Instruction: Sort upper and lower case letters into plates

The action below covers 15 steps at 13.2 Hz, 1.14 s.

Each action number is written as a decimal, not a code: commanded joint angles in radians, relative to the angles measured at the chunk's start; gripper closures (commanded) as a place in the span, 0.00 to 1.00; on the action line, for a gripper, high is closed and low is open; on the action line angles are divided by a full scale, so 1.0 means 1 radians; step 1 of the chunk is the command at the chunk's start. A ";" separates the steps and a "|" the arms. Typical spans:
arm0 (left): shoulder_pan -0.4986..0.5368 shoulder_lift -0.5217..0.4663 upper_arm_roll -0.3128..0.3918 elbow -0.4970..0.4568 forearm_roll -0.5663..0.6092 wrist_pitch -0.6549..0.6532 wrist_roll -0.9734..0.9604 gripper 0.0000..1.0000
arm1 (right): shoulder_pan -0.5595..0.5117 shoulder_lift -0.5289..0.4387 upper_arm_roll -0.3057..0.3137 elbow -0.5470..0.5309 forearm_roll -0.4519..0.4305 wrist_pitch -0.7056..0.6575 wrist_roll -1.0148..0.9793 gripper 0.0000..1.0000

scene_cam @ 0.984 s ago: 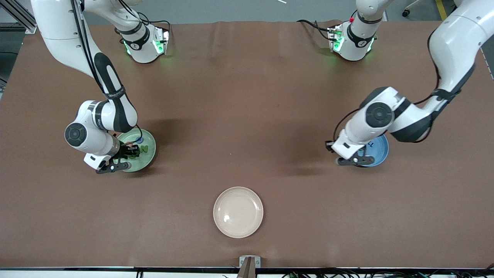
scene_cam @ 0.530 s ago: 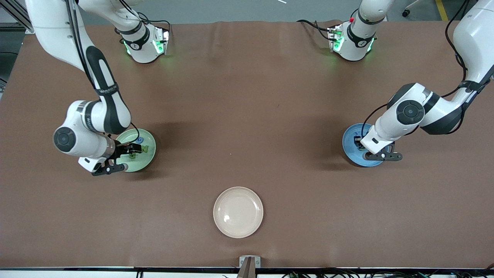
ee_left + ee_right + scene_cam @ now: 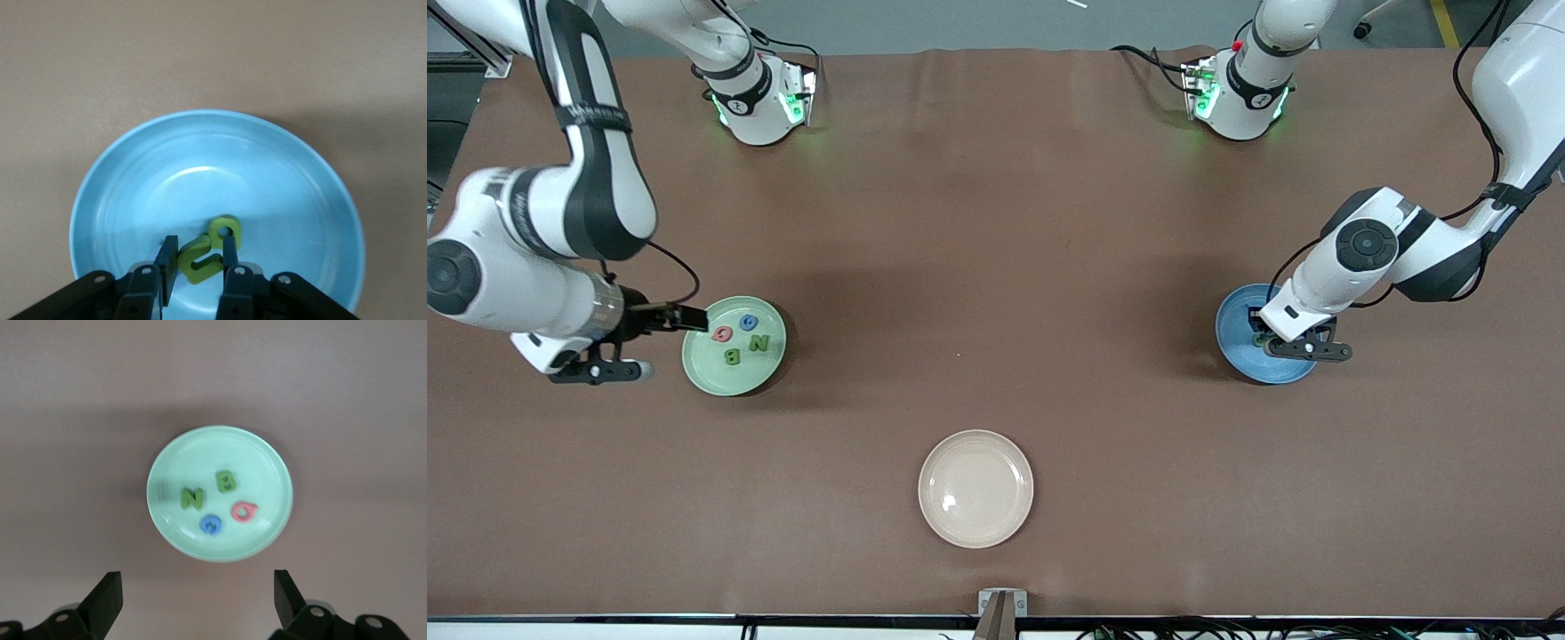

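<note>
The pale green plate (image 3: 703, 366) holds a red letter (image 3: 721, 334), a blue letter (image 3: 749, 323), a green N (image 3: 759, 342) and a green B (image 3: 732, 356). They also show in the right wrist view on the plate (image 3: 267, 520). My right gripper (image 3: 671, 343) is open and empty, up beside that plate toward the right arm's end (image 3: 197, 600). My left gripper (image 3: 1294, 345) is low over the blue plate (image 3: 1234, 342), shut on a lime green letter (image 3: 200, 259). A second green piece with a round hole (image 3: 224, 230) touches it on the blue plate (image 3: 280, 173).
A cream-beige plate (image 3: 975, 488) sits empty near the front edge at the table's middle. The brown table (image 3: 996, 267) shows no other loose things. Both arm bases stand along the back edge.
My right gripper has drawn back off the green plate toward the right arm's end, uncovering the letters. My left gripper has shifted across the blue plate toward the left arm's end.
</note>
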 commanded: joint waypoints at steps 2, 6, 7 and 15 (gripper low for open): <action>-0.003 0.010 0.053 0.028 0.043 0.058 0.053 0.84 | -0.035 0.001 0.013 0.205 -0.045 -0.236 0.019 0.00; -0.089 0.028 0.134 0.085 0.042 0.066 0.087 0.81 | -0.078 0.001 0.013 0.324 -0.051 -0.320 0.013 0.00; -0.115 0.028 0.159 0.094 0.042 0.081 0.084 0.80 | -0.088 0.000 0.013 0.338 -0.051 -0.331 0.013 0.00; -0.109 0.001 0.156 0.093 0.019 0.094 0.081 0.00 | -0.126 0.008 0.013 0.436 -0.042 -0.353 0.020 0.00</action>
